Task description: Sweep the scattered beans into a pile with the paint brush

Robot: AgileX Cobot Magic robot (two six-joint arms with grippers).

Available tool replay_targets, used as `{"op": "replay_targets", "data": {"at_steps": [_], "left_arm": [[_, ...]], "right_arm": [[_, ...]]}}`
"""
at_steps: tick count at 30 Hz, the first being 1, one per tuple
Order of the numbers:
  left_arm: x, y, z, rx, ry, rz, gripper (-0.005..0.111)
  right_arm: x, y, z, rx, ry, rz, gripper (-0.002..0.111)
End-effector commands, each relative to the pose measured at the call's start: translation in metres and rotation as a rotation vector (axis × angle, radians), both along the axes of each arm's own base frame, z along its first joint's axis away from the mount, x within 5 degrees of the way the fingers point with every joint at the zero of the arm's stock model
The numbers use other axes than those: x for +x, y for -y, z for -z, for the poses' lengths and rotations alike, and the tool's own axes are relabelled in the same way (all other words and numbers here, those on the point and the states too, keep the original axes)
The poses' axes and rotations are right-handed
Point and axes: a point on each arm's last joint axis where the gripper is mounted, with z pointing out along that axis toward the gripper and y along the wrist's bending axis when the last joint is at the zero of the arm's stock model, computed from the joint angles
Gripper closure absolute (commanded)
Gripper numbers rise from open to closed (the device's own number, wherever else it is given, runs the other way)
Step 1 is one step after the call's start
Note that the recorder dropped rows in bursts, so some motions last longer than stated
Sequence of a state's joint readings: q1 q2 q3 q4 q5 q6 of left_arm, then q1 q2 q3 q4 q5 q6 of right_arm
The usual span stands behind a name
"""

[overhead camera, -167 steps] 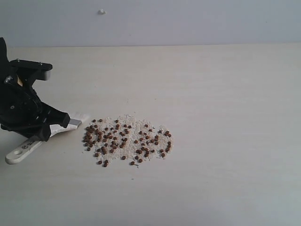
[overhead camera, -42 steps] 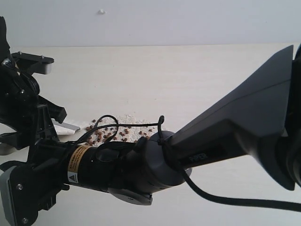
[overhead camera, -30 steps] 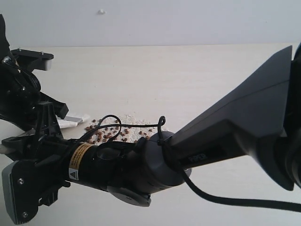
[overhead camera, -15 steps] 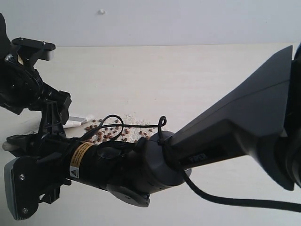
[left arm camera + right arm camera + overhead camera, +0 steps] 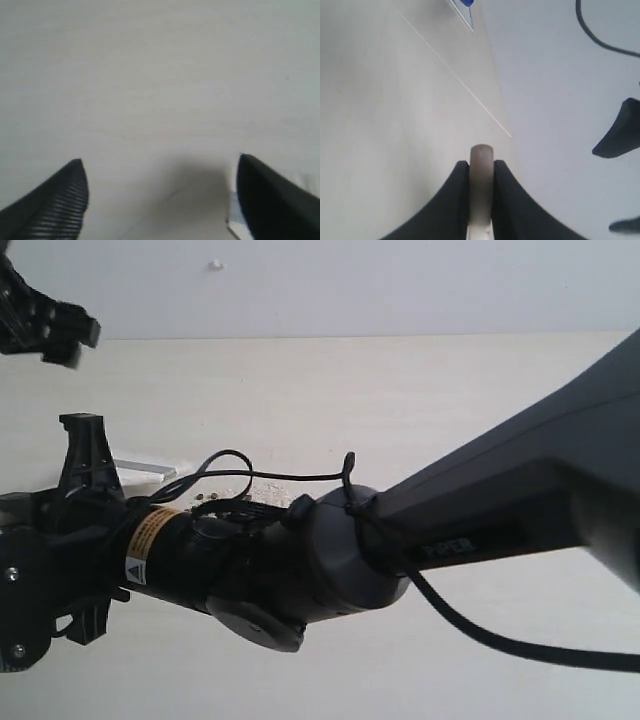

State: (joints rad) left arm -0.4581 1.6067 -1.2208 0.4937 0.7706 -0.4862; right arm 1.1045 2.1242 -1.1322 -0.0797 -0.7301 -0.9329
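Tightly, the right end effector [image 5: 481, 167] pinches the pale round-ended paint brush [image 5: 481, 155]; left end effector [image 5: 159, 167] gapes wide.

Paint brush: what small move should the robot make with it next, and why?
Probably lift the paint brush higher, clear of the beans. The right gripper clamps its handle, the left gripper is open and clear, and the beans lie beside its bristle end.

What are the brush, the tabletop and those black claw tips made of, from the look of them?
The paint brush handle looks like pale smooth wood, though no grain shows. Its band looks silvery, likely metal. The table looks like matt pale wood or laminate, faintly streaked. The left gripper has black fingers, finely ridged: rubber or plastic.
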Motion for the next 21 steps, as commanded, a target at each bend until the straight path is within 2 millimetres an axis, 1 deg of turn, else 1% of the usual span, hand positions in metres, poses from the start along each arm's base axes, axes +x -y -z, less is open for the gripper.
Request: {"op": "replay_targets", "data": {"at_steps": [1,3,6,7,10,13,16,18,21], "left_arm": [[0.004,-0.021,-0.018,-0.055,0.110,-0.158,0.075],[0.004,-0.025,-0.015,-0.067,0.116,-0.169,0.106],[0.001,-0.024,-0.003,-0.095,0.119,-0.155,0.105],[0.001,-0.023,0.001,-0.107,0.122,-0.145,0.106],[-0.004,-0.020,0.017,-0.182,0.133,-0.126,0.107],[-0.012,-0.014,0.033,-0.299,0.163,-0.080,0.107],[-0.025,-0.008,0.046,-0.397,0.206,0.032,0.107],[-0.038,-0.004,0.053,-0.466,0.238,0.116,0.107],[-0.057,-0.005,0.062,-0.506,0.275,0.227,0.107]], "right_arm": [[0.003,0.000,-0.024,0.032,-0.003,0.031,0.108],[0.007,0.004,-0.038,0.087,-0.045,0.099,0.108],[0.014,0.015,-0.068,0.195,-0.138,0.232,0.108],[0.014,0.018,-0.076,0.208,-0.160,0.253,0.108],[0.015,0.033,-0.110,0.218,-0.211,0.280,0.108],[0.017,0.054,-0.142,0.239,-0.281,0.310,0.108],[0.020,0.079,-0.175,0.307,-0.354,0.352,0.108],[0.021,0.097,-0.196,0.349,-0.399,0.375,0.108],[0.020,0.123,-0.220,0.393,-0.469,0.392,0.108]]}}
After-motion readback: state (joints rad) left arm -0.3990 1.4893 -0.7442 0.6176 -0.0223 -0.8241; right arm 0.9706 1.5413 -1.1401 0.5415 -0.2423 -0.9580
